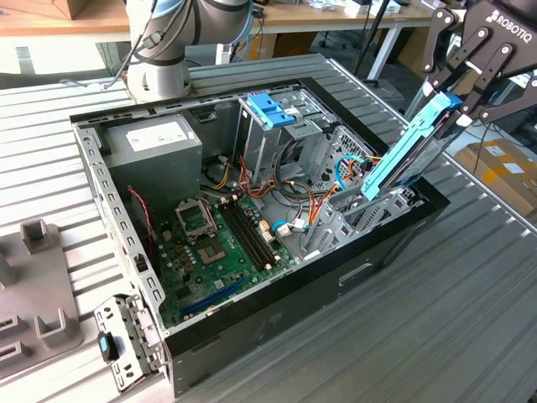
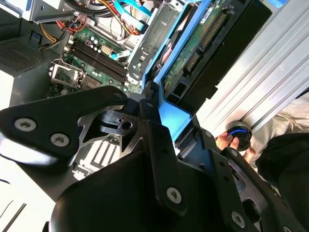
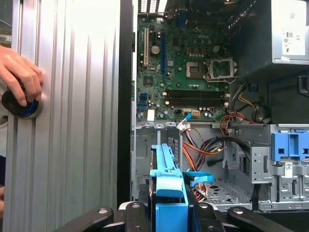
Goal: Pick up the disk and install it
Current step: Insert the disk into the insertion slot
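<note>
The disk (image 1: pixel 411 151), a flat drive with blue plastic side rails, hangs steeply tilted over the open computer case (image 1: pixel 252 311) at the exterior view's right. Its lower end is still above the metal drive bay (image 1: pixel 352 214) by the case's right wall. My gripper (image 1: pixel 449 105) is shut on the disk's upper end, one black finger on each side. In the second wrist view the disk's green circuit-board underside (image 2: pixel 193 53) faces the camera. The first wrist view looks along the blue rail (image 3: pixel 169 183) between my fingers (image 3: pixel 133 215), with the motherboard (image 3: pixel 183 92) beyond.
A grey power-supply box (image 1: pixel 155 147) and a drive cage with a blue handle (image 1: pixel 270 109) sit at the case's back. Loose cables (image 1: pixel 336 180) lie beside the bay. A person's hand (image 3: pixel 19 72) rests on a black-and-blue knob (image 3: pixel 21 104) on the ribbed table. Grey fixtures (image 1: pixel 33 277) stand left.
</note>
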`<state>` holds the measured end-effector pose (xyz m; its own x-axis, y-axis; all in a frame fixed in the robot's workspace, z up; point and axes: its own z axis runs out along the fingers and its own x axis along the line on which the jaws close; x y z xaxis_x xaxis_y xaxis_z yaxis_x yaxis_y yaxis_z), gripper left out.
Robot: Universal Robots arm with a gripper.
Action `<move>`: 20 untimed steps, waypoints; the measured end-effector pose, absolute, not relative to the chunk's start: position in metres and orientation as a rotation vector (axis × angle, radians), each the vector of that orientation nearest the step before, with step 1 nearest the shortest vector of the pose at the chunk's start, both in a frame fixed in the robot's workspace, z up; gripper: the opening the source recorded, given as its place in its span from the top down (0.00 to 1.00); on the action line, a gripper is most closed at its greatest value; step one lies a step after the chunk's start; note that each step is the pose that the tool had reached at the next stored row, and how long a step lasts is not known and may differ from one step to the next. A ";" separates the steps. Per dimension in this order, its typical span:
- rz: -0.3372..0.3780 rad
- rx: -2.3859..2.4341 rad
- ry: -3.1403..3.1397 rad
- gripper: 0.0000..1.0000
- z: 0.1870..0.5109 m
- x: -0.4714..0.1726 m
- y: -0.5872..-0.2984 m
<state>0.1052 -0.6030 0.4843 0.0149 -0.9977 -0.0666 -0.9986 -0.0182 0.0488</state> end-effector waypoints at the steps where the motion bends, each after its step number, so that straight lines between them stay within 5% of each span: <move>1: 0.128 -2.229 2.193 0.63 0.484 0.104 -0.603; 20: 0.128 -2.230 2.193 0.63 0.481 0.091 -0.603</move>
<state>0.0906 -0.6030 0.4809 0.0152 -0.9977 -0.0665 -0.9986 -0.0184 0.0488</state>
